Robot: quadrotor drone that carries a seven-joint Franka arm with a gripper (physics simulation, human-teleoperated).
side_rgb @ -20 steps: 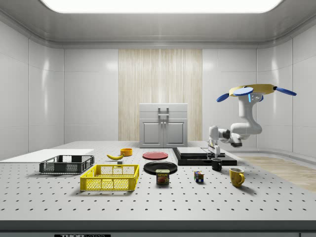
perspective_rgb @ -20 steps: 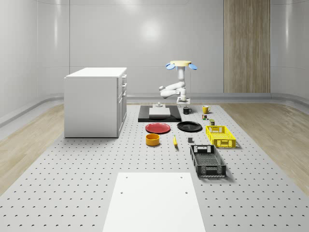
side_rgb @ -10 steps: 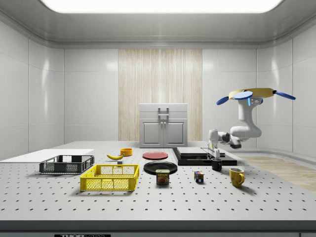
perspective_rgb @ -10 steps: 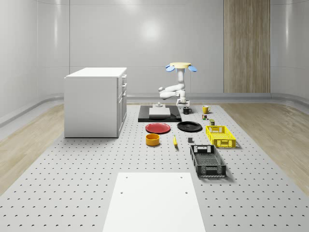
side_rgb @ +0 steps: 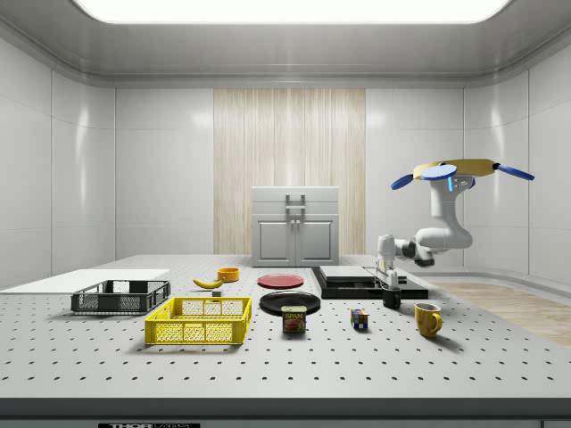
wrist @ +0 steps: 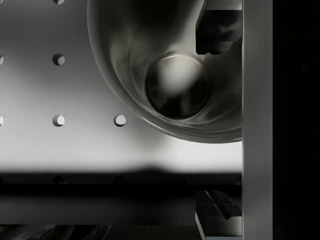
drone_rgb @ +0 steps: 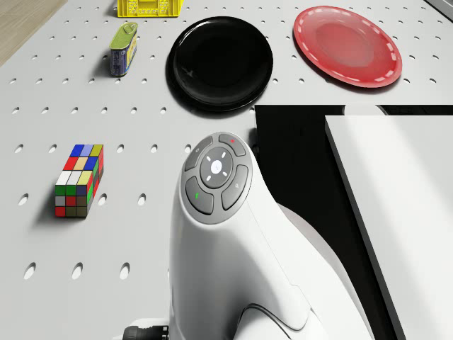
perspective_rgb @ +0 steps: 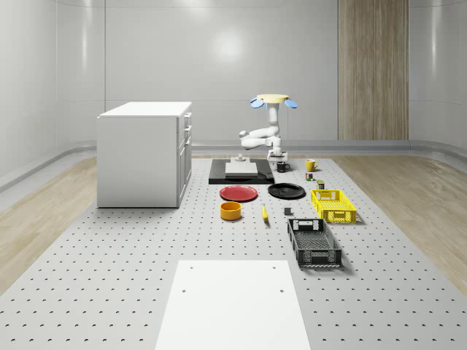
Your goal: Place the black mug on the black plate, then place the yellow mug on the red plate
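Just over the black mug (side_rgb: 392, 299), the hovering drone's (side_rgb: 460, 169) claw (side_rgb: 389, 283) gapes, one finger (wrist: 218, 27) inside

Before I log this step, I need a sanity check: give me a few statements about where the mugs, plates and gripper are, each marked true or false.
1. The black mug stands on the table, not on a plate. True.
2. The gripper is right above the black mug, with one finger inside its rim. True.
3. The yellow mug sits on the red plate. False: it stands on the table, and the red plate is bare.
4. The black plate holds the can. False: the can lies on the table beside it.
5. The drone rests on the cabinet. False: it hovers over the table's far end, near the black mug.
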